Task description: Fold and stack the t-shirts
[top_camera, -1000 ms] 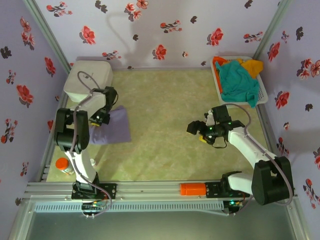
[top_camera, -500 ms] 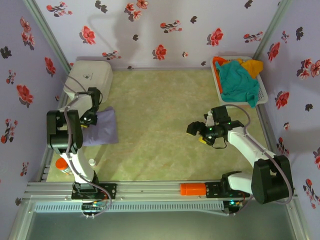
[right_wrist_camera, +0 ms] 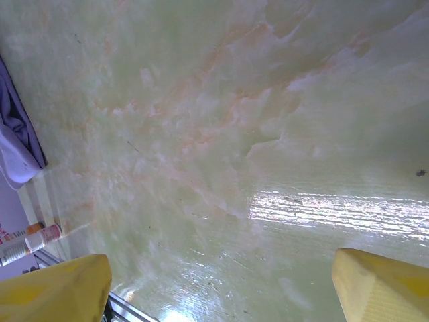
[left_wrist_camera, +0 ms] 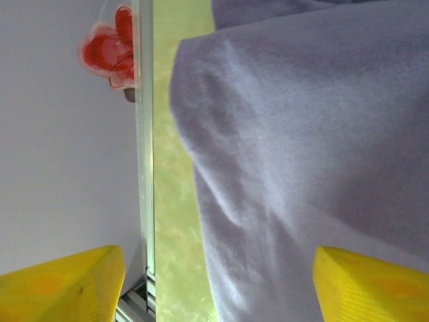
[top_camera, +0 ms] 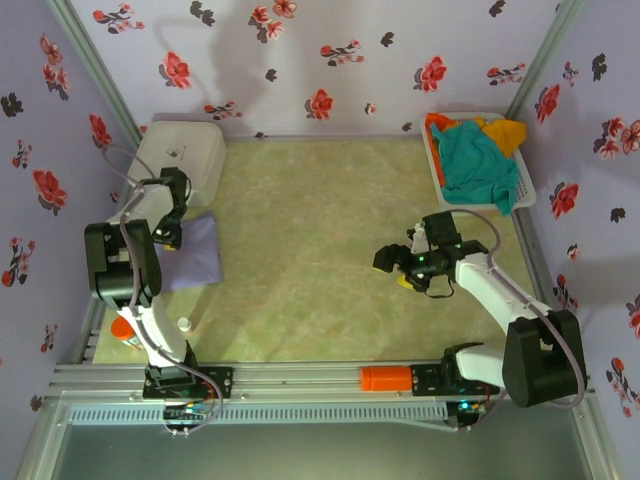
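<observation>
Left claw: we see its yellow fingers spread wide apart in the wrist view, one in each lower corner, with lavender cloth in front of the gap.
Left claw's place: left-middle of the top view, at the left edge of the purple shirt.
Purple shirt: it lies as a compact flat patch on the table, just below the white box at the upper left. In the left wrist view it covers the right and middle of the frame.
Right claw: its fingers are also wide apart, over bare table.
Right claw's place: right of centre in the top view, well apart from every shirt.
Other shirts: the teal shirt lies on top of a heap in the white basket at the upper right. The orange shirt and the yellow shirt show along the top edge of that heap.
</observation>
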Robot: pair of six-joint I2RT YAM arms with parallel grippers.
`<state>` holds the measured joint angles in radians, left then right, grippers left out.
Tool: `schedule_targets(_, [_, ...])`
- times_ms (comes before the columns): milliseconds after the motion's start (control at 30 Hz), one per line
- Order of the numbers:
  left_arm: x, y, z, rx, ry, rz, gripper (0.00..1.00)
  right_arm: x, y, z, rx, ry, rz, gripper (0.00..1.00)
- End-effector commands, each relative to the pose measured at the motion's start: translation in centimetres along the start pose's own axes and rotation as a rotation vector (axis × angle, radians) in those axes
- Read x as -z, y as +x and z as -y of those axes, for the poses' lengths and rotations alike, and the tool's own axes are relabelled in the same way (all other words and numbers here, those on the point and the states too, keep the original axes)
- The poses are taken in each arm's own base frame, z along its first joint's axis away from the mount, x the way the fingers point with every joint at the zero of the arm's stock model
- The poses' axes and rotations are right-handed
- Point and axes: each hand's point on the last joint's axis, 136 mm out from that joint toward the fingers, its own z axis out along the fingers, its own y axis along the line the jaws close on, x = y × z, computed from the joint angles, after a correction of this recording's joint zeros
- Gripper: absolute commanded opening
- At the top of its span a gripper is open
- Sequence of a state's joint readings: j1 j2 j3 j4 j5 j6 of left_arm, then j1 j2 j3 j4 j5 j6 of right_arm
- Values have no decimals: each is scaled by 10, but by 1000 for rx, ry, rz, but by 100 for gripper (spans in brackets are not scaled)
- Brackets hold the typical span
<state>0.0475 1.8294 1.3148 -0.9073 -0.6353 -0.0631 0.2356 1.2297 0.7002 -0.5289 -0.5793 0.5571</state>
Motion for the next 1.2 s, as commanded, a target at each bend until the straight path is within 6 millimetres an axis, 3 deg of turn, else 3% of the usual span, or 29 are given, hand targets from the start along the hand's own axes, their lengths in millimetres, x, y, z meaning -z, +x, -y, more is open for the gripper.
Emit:
schedule_targets(0, [28, 5, -12, 79, 16, 20, 75, 0, 4, 2, -5, -7, -8, 86])
schedule_targets(133, [50, 17, 19, 125, 138, 25, 71, -1, 3, 3, -7, 0, -6, 86])
schedule_targets(267, [66, 24, 67, 109, 252, 63, 71, -2, 0, 1, -5, -4, -5, 86])
schedule_targets(367, [67, 23, 102, 105, 325, 108, 71, -3, 0, 2, -7, -1, -5, 86])
schedule_targets(467, [55, 27, 123, 96, 351, 88, 70, -3, 0, 1, -4, 0, -7, 86])
schedule_targets(733, [34, 51, 143, 45, 340, 45, 60, -7, 5, 10, -7, 17, -16, 86])
schedule_targets(967, [39, 60, 137, 4, 307, 35, 59, -11, 3, 10, -13, 7, -19, 86])
schedule_targets(1167, [31, 65, 126, -21, 235, -5, 57, -11, 4, 10, -14, 6, -19, 86])
